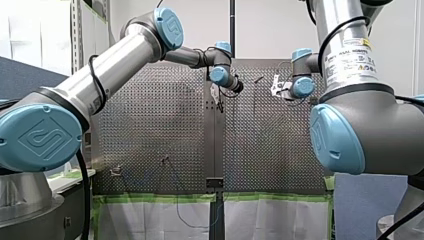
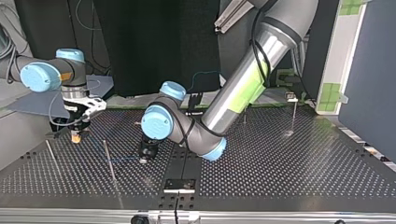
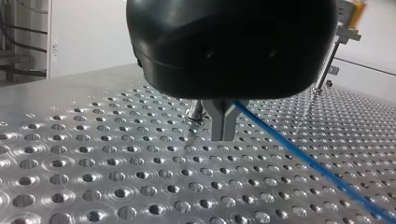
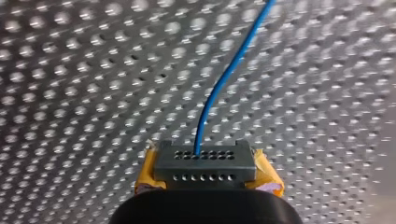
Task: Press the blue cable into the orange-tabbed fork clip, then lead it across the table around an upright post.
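My left hand [image 3: 223, 125] is low over the perforated table [image 3: 93, 186], metal fingers pressed together, tips just above the surface. The blue cable [image 3: 299, 156] comes out at the side of those fingers, high up near the black body, so it reads as clamped on the cable. From there the cable slants down and away over the holes. A small metal stud [image 3: 196, 113] stands just beside the fingers on the other side. My right hand [image 4: 205, 163] has yellow pads closed on a grey perforated tip. The cable goes in at the middle of it, then curves off ahead above the table, so this hand grips the cable too. In the top view the right hand is at the left and the left hand is near the middle. The cable runs between them, and a thin upright post [image 2: 109, 161] stands between the hands, close to that run. No orange-tabbed clip that I can make out.
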Controlling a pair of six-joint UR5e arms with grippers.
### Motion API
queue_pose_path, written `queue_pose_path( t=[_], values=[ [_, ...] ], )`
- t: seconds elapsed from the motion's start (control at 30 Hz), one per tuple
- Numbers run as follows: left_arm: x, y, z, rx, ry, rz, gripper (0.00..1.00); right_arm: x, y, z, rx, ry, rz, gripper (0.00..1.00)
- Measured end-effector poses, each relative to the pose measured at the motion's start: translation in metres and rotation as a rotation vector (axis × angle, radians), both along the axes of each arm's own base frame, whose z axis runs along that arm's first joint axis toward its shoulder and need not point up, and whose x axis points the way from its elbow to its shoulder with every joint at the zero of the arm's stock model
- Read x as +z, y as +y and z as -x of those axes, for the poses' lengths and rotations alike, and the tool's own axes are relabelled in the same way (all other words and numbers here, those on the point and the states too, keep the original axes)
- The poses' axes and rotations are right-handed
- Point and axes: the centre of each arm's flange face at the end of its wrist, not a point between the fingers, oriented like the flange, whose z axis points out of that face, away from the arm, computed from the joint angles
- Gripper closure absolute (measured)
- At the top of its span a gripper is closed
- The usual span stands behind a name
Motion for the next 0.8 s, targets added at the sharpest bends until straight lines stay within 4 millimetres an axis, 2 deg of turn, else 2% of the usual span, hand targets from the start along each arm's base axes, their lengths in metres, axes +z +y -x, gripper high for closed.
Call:
queue_pose_path(
  t=[0.07, 0.1, 0.13, 0.2, 0.23, 0.3, 0.37, 0.4, 0.57, 0.8],
  values=[
    [-0.001, 0.0, 0.0, -0.001, 0.001, 0.0, 1.0, -0.005, 0.0, 0.0, 0.0, 0.003, -0.005, 1.0],
    [-0.001, 0.0, 0.0, -0.001, 0.003, -0.001, 0.89, -0.008, 0.001, 0.0, -0.001, 0.003, -0.006, 1.0],
    [-0.001, 0.0, 0.0, 0.0, 0.004, -0.002, 0.89, -0.01, 0.001, 0.0, -0.001, 0.003, -0.006, 1.0],
    [-0.001, 0.001, 0.001, 0.003, 0.009, -0.005, 0.53, -0.014, 0.001, 0.0, -0.001, 0.002, -0.003, 1.0],
    [-0.002, 0.001, 0.001, 0.006, 0.012, -0.007, 0.53, -0.016, 0.0, 0.0, -0.001, 0.002, -0.003, 1.0],
    [-0.003, 0.003, 0.001, 0.015, 0.018, -0.011, 0.24, -0.022, 0.0, 0.0, -0.001, 0.005, -0.008, 1.0],
    [-0.003, 0.004, 0.001, 0.024, 0.021, -0.013, 0.24, -0.028, -0.001, 0.0, -0.002, 0.008, -0.014, 1.0],
    [-0.003, 0.004, 0.001, 0.03, 0.023, -0.014, 0.08, -0.032, -0.001, 0.0, -0.002, 0.01, -0.018, 1.0],
    [-0.007, 0.007, -0.002, 0.052, 0.033, -0.012, 0.08, -0.051, -0.003, 0.003, -0.007, 0.014, -0.029, 1.0],
    [-0.033, 0.006, -0.008, 0.061, 0.072, -0.014, 0.08, -0.08, -0.011, 0.017, -0.028, 0.024, -0.052, 1.0]
  ],
)
